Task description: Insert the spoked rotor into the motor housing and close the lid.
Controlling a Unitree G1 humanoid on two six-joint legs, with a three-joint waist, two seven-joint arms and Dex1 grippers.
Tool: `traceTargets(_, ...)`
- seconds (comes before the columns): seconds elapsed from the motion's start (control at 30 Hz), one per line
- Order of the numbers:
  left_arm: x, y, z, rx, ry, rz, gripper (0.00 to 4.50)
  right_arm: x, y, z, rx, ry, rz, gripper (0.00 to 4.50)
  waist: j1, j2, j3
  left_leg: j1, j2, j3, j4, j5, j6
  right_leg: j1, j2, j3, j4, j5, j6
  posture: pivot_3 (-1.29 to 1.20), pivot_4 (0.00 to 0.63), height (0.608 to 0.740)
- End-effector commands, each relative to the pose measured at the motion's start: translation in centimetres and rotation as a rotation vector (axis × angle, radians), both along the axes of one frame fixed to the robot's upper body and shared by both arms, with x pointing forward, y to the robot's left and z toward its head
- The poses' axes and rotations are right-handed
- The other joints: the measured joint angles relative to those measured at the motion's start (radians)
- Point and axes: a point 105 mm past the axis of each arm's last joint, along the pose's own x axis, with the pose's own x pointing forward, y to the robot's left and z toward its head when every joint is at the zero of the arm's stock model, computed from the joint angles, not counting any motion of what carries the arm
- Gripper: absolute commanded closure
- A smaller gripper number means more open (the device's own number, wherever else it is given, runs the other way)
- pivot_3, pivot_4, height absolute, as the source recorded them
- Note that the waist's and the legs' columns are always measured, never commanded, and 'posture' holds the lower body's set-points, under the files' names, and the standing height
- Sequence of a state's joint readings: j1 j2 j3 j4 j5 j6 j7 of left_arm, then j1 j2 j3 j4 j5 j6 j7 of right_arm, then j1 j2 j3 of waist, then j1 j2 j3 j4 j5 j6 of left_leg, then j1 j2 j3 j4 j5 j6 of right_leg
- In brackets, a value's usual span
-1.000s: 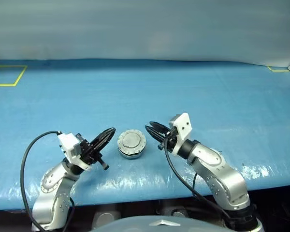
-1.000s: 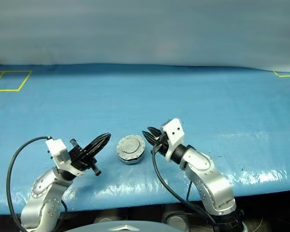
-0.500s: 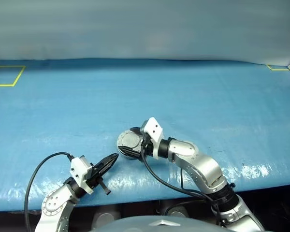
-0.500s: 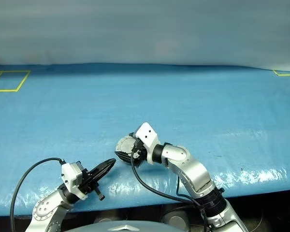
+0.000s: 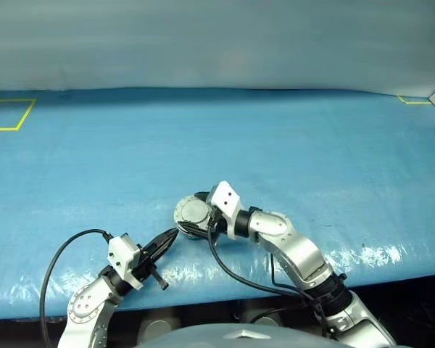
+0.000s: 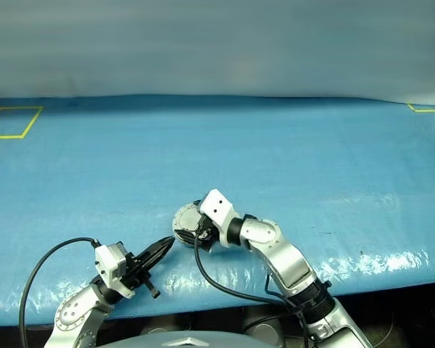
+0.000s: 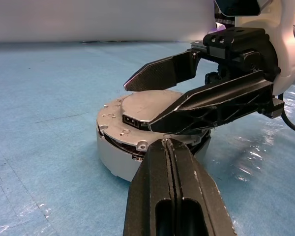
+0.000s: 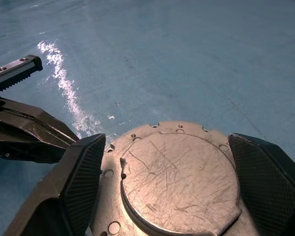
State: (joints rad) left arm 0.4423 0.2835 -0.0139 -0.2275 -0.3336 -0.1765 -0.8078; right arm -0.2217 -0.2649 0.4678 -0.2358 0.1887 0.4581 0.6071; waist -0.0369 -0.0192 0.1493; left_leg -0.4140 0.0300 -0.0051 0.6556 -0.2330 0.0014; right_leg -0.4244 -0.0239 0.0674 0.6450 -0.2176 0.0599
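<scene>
Lid point(image 7: 152, 110) is already sitting on the motor housing point(image 5: 192, 217) at lower centre of the table point(image 5: 312, 159), so you are bracketing it with the open right end effector point(image 8: 162, 167) while the left end effector point(image 5: 167, 241) is waiting closed and empty, just beside it.

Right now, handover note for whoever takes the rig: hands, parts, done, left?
Left hand: shut, empty, its tip at the near side of the motor housing.
Right hand: open, fingers straddling the housing from above, one on each side of the lid.
Housing sits on the blue table near the front edge, with the lid lying over it and a dark gap showing under the lid's edge.
Done: lid looks down on the housing.
Left: confirm the lid is fully seated; whether the rotor is inside cannot be seen.
</scene>
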Motion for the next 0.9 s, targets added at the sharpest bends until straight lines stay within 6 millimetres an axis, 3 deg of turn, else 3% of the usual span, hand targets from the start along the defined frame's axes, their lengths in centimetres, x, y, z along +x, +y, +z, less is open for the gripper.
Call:
traceTargets(0.03, -0.2, 0.0, 0.2, -0.011, -0.012, 0.003, 4.50, -0.3, 0.4, 1.4, 0.034, -0.062, 0.026, 1.34, 0.000, 0.000, 0.000, 0.000, 0.000, 0.000, 0.000, 0.000, 0.000, 0.000, 0.000, 0.000, 0.000, 0.000, 0.000, 0.00, 0.150, 0.740)
traceTargets(0.27, -0.6, 0.6, -0.2, 0.007, -0.004, 0.044, 4.50, -0.8, 1.1, 2.0, 0.029, -0.093, 0.065, 3.61, 0.000, 0.000, 0.000, 0.000, 0.000, 0.000, 0.000, 0.000, 0.000, 0.000, 0.000, 0.000, 0.000, 0.000, 0.000, 0.00, 0.150, 0.740)
traceTargets(0.57, -0.9, 0.7, -0.4, 0.001, 0.001, 0.058, 4.50, -0.8, 1.2, 2.2, 0.005, -0.119, 0.098, 3.61, 0.000, 0.000, 0.000, 0.001, 0.000, 0.000, 0.000, 0.000, 0.000, -0.002, 0.000, 0.000, 0.000, 0.000, 0.000, 0.00, 0.150, 0.740)
traceTargets(0.7, -0.9, 0.7, -0.5, 0.002, 0.007, 0.057, 4.50, -0.6, 0.9, 2.5, -0.023, -0.130, 0.108, 2.80, 0.000, 0.000, 0.000, 0.000, 0.000, 0.000, 0.000, 0.000, 0.000, -0.002, 0.000, 0.000, 0.000, 0.000, 0.000, 0.00, 0.150, 0.740)
traceTargets(0.9, -0.9, 0.6, -0.6, 0.000, 0.009, 0.057, 4.50, -0.3, 0.2, 2.0, -0.104, -0.123, 0.126, 0.81, 0.000, 0.000, 0.000, 0.001, 0.000, 0.000, 0.000, 0.000, 0.000, -0.002, 0.000, 0.000, 0.000, 0.000, 0.000, 0.00, 0.150, 0.740)
